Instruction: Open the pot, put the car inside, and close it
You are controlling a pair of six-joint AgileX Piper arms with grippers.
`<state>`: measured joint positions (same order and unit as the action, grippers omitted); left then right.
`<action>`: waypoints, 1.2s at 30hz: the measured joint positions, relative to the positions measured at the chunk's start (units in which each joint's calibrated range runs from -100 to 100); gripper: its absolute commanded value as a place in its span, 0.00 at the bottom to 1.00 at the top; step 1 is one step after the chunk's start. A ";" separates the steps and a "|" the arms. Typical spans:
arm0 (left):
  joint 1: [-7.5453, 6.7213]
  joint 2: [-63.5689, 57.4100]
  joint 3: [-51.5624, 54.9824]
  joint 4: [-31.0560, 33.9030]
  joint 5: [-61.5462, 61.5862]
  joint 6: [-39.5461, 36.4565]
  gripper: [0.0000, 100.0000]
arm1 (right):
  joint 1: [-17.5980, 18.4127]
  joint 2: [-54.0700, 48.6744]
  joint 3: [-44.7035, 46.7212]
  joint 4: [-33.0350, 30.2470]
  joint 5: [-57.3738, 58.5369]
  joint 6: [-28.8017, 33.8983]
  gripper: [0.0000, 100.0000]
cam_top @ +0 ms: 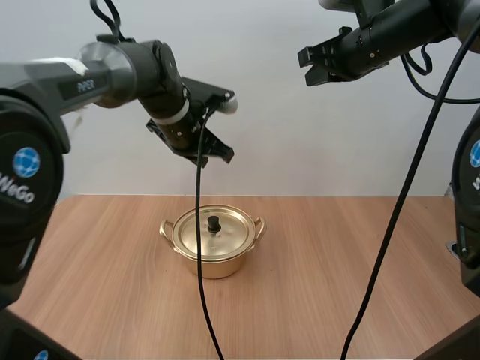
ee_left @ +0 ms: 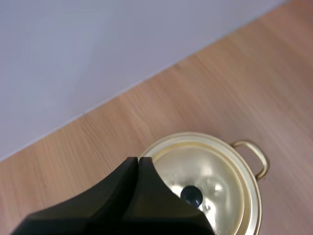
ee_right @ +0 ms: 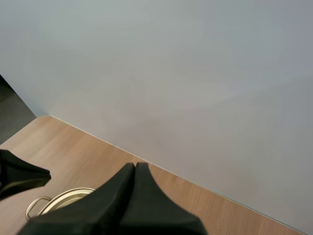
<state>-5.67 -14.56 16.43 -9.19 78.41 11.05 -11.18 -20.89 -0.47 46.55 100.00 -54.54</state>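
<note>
Far beneath both tools, a wooden table (cam_top: 337, 262). On it, below the left tool (cam_top: 214, 156) and well clear of its tips, a golden pot (cam_top: 217, 266), upright. Down and away to the left of the right tool (cam_top: 307, 66), that same pot, well apart from it. Seated flat on the pot's rim and closing it, a golden lid (cam_top: 229, 234). Left tool raised in the air, clenched on nothing, fingers pressed together into one dark wedge, tips aimed down over the near edge of the lid. Right tool higher up and off to the right of the left one, likewise clenched and empty, fingers lying together, pointing toward the left tool across the gap. Out from the pot's sides, two small loop handles (cam_top: 259, 223), neither touched by a tool. At the lid's centre, just past the left tool's tips in the left wrist view, a small black knob (cam_top: 214, 223).
</note>
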 measured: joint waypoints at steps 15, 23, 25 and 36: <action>0.00 -26.71 -8.00 -7.30 -2.51 -8.90 0.00 | 4.44 -16.60 0.00 -7.09 -17.21 9.21 0.00; 0.00 -41.67 -8.00 4.13 -8.61 -20.85 0.00 | 5.20 -29.77 0.12 -13.32 -29.95 14.70 0.00; 0.00 -44.94 -7.88 7.36 -9.37 -23.67 0.00 | 5.20 -32.67 0.82 -12.44 -29.38 15.69 0.00; 5.21 -54.36 1.65 11.32 -10.77 -29.18 0.00 | -0.05 -45.26 12.63 -3.42 -27.53 14.70 0.00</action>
<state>-0.46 -68.92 18.07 2.13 67.64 -18.13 -11.22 -66.15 12.16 43.12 72.47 -39.84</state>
